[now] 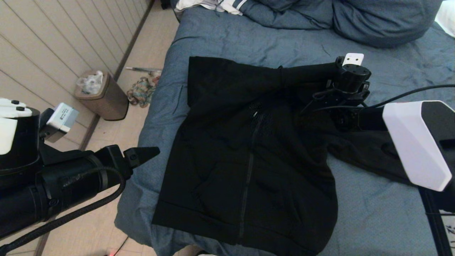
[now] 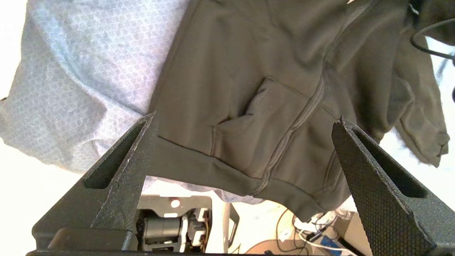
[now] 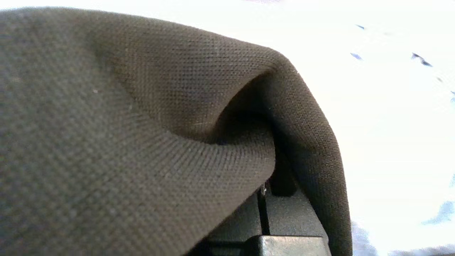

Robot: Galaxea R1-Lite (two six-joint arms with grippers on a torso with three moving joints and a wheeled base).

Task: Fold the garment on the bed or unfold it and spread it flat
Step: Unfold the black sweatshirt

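A wide bed (image 1: 220, 39) in wrinkled slate-blue bedding fills most of the head view, its matching pillows (image 1: 373, 21) heaped along the far end. Spread across the middle of it lies the black zip-front hooded garment (image 1: 249, 160), body flat with the ribbed hem toward the near edge of the mattress, zipper running down the centre, one sleeve trailing off toward the robot's right side. The other sleeve is drawn up and across the chest, gathered to a point at the right end effector (image 1: 337, 69), which is clamped shut on the garment's fabric above the shoulder area; the right wrist view is almost wholly covered by draped black cloth (image 3: 142, 142) over closed fingers (image 3: 284, 217). The left end effector (image 1: 142, 154) hangs off the bed's near-left corner, over the floor, its fingers (image 2: 121, 167) spread fully apart and holding nothing, the hem and a front pocket visible between them. On the floor beside the bed stand a brown wastebasket (image 1: 106, 97) and a small heap of patterned cloth (image 1: 142, 90). A white striped cloth (image 1: 227, 5) lies at the bed's far edge.
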